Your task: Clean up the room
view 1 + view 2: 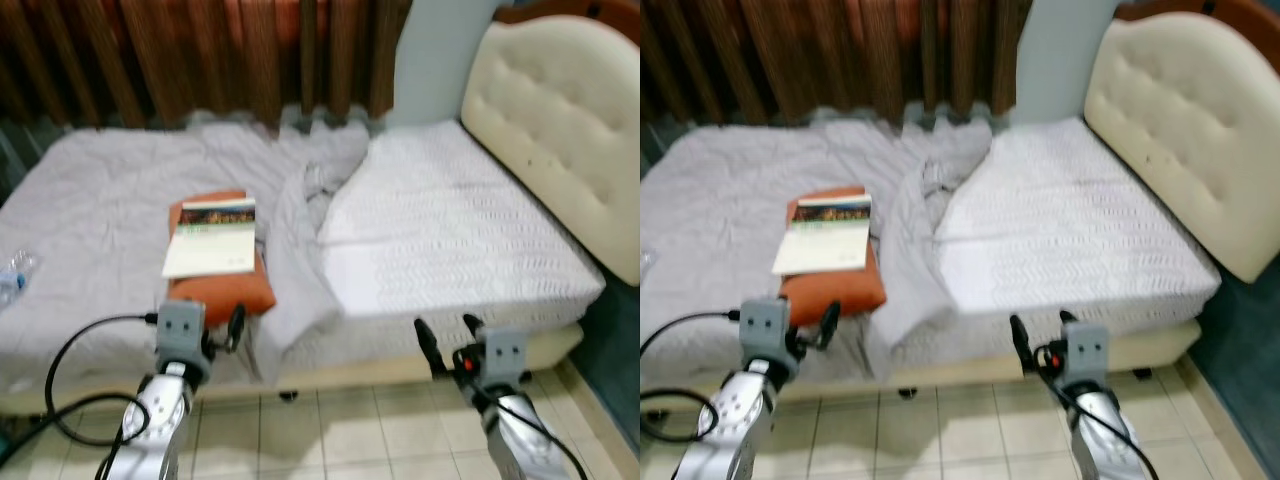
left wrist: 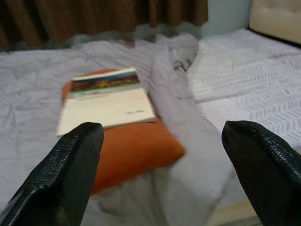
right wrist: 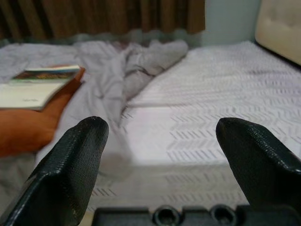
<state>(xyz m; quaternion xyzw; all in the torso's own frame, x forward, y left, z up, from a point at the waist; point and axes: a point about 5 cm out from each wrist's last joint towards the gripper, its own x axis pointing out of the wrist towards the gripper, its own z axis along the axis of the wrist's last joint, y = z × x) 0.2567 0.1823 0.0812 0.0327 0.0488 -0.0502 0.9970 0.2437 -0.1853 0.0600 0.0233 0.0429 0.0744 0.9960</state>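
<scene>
Before the bed [image 1: 120, 190], both pincers — left pincer [image 2: 162, 174], right pincer [image 3: 160, 172] — are hovering spread and empty. Judging by this, the approach is underway; next, reaching the book [image 1: 212, 236] lying on the orange pillow [image 1: 225, 290].

Brown curtain [image 1: 180, 50] behind bed. Cream tufted headboard [image 1: 570, 120] at robot's right. Beige tiled floor [image 1: 340, 430] below.

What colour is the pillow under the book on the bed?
Orange. The pillow shows best in the left wrist view, under the book.
</scene>
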